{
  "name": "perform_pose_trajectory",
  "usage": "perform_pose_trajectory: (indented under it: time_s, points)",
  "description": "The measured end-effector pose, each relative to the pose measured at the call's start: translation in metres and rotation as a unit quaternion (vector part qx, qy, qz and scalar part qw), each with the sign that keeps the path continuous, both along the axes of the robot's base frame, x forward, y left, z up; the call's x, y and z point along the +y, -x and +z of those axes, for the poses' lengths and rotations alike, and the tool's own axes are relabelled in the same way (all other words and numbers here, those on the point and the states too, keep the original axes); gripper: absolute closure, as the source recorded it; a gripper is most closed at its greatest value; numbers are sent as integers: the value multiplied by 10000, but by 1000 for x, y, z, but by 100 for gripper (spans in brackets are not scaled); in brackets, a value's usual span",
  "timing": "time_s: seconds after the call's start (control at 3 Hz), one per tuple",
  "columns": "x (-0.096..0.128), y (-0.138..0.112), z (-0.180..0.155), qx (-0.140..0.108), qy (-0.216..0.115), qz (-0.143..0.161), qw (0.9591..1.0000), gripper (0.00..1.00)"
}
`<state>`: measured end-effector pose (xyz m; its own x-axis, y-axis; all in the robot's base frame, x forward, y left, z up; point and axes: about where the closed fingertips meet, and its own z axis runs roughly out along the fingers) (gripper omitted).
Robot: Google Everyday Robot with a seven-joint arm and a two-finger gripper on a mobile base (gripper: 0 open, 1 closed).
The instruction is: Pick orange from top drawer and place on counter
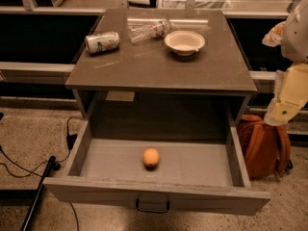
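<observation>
Orange [150, 157], 1 item, lies loose mid-floor of open top drawer [159, 191], untouched; hand [285, 102] hangs right of counter [159, 66], well apart, grip open; step judged: approach; next move calls for reaching down into drawer.

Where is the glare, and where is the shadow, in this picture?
Camera view: glare streaks the counter near the plastic bottle; the recess above the top drawer lies in shadow; the orange is clearly lit; the gripper, at the right edge, is brightly lit.
</observation>
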<state>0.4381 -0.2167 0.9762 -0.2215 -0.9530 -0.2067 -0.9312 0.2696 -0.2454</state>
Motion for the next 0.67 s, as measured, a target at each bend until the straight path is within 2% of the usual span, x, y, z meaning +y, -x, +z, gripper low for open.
perform_pose_trajectory:
  time_s: [0.33, 0.67]
  points:
    - [0, 0, 0, 0, 0, 0, 10000, 0]
    - [5, -1, -24, -49, -290, -11, 9996, 0]
